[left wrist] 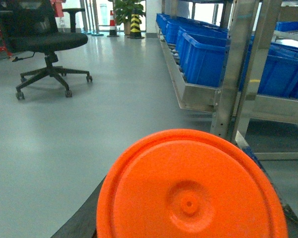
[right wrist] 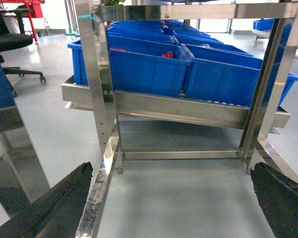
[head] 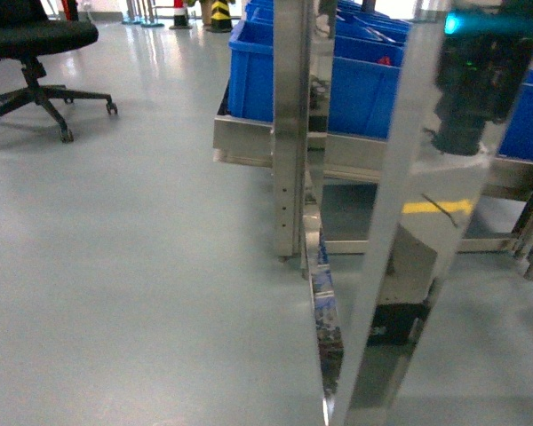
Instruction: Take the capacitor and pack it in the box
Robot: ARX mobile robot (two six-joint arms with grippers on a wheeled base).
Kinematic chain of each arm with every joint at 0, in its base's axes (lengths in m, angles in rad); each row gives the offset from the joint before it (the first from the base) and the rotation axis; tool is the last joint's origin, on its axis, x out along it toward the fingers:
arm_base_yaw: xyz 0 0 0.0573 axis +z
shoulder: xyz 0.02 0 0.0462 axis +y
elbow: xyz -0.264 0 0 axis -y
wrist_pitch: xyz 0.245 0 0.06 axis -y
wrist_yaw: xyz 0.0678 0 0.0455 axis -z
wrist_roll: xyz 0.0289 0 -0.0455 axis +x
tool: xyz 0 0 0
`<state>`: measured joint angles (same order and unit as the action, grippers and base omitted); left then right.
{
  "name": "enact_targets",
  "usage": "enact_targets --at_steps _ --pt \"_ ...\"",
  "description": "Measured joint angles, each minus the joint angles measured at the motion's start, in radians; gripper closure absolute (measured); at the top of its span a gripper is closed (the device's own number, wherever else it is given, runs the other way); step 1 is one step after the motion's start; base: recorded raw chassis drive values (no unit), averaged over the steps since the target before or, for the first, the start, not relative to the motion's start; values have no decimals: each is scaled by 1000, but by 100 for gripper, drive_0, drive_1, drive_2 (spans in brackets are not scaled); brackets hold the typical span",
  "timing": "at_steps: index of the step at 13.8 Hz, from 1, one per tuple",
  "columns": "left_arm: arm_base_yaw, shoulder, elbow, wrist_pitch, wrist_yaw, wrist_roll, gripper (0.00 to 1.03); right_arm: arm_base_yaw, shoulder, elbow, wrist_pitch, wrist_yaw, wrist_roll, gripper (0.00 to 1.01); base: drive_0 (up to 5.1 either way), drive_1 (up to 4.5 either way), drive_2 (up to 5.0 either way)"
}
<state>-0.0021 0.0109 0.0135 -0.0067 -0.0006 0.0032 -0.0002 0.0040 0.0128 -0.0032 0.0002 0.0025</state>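
a round orange capacitor fills the bottom of the view. behind it stretches a glossy grey floor (left wrist: 89, 129), with a black swivel office chair (left wrist: 44, 44) far left and blue plastic bins (left wrist: 208, 59) on a steel rack (left wrist: 233, 74) right.

The steel rack (right wrist: 154, 106) is bright brushed metal, its uprights scuffed and dully reflective. On its shelf the blue bins (right wrist: 139, 67) are smooth moulded plastic with a soft sheen. Under the rack the grey floor (head: 133, 266) is glossy and throws back light. Left of the rack, the orange disc (left wrist: 191, 191) is smooth, satin plastic, and the office chair (left wrist: 47, 42) has matt black cloth
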Motion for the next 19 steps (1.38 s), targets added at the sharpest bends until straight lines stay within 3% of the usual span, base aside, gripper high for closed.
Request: enact_targets --at_steps 19 --pt "0 0 0 0 0 0 59 0 0 0 -3 0 0 3 -495 242 242"
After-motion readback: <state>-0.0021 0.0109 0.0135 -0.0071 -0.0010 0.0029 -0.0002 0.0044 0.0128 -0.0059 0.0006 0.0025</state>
